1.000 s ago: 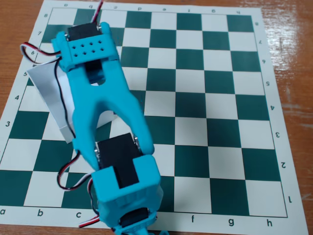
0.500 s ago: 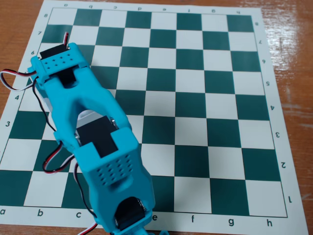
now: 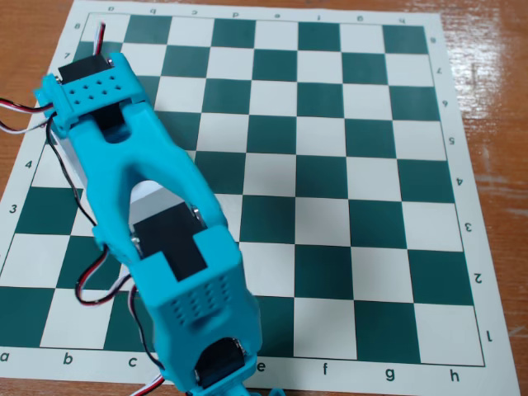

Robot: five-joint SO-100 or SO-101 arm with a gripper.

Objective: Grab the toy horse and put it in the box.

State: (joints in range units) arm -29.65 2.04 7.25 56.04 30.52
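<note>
Matt cyan plastic arm (image 3: 157,206), smooth printed chessboard sheet (image 3: 346,198), glossy reddish wooden table (image 3: 495,91)

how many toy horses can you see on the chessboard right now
0. No toy horse shows on the chessboard; the blue arm covers the left side, so one may be hidden beneath it.

Teal arm (image 3: 157,223) blocks board's left side incl. box (image 3: 147,192), chessboard (image 3: 355,206) centre & right open
</note>
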